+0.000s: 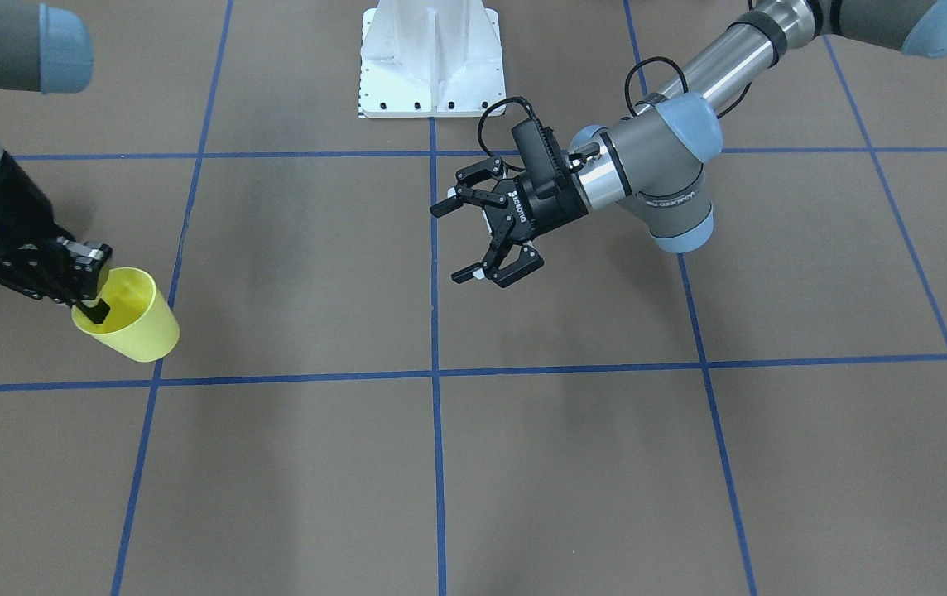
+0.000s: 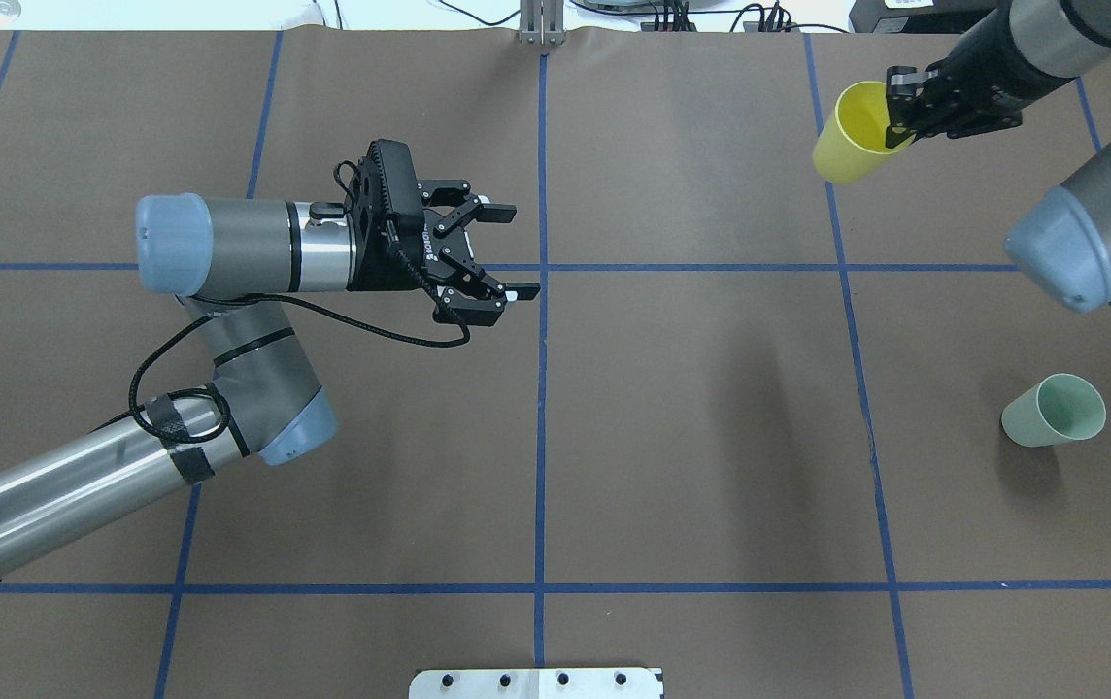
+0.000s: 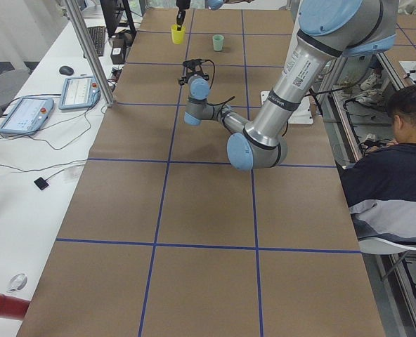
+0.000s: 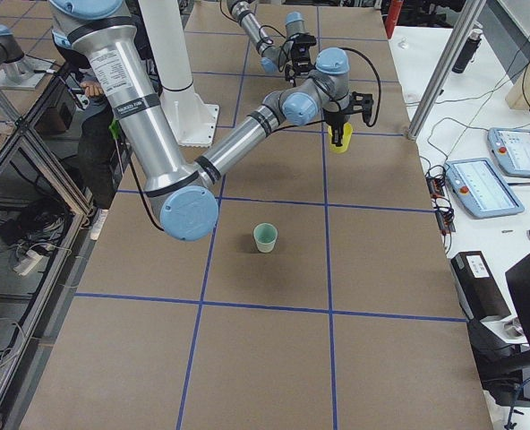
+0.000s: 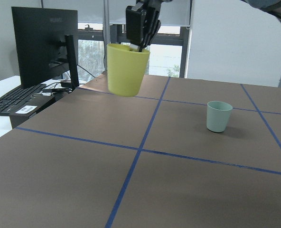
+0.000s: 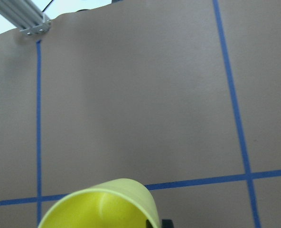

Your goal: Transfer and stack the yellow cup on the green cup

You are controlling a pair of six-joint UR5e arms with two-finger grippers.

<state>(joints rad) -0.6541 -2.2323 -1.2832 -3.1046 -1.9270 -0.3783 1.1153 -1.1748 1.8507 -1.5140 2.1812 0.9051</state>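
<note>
Nearest the overhead camera, the left arm (image 2: 80, 490) reaches in from the left edge, high over the brown desk (image 2: 691, 437). At its end the left claw (image 2: 517, 249) hangs above the desk with its fingers spread wide and nothing between them. The fingertips point sideways toward the right claw's half and sit just beside the blue tape line (image 2: 543, 437) that runs down the middle. Well apart from it, further right and toward the far edge, the right claw (image 2: 897, 115) is pinching the rim of the yellow cup (image 2: 847, 136), one finger inside the mouth and one outside the wall. The cup hangs mouth up under this claw, lifted off the desk, as the left wrist view shows. Rightmost, on the robot's side of the right claw and well apart from it, the green cup (image 2: 1051, 413) stands upright on the desk, untouched by either claw.
</note>
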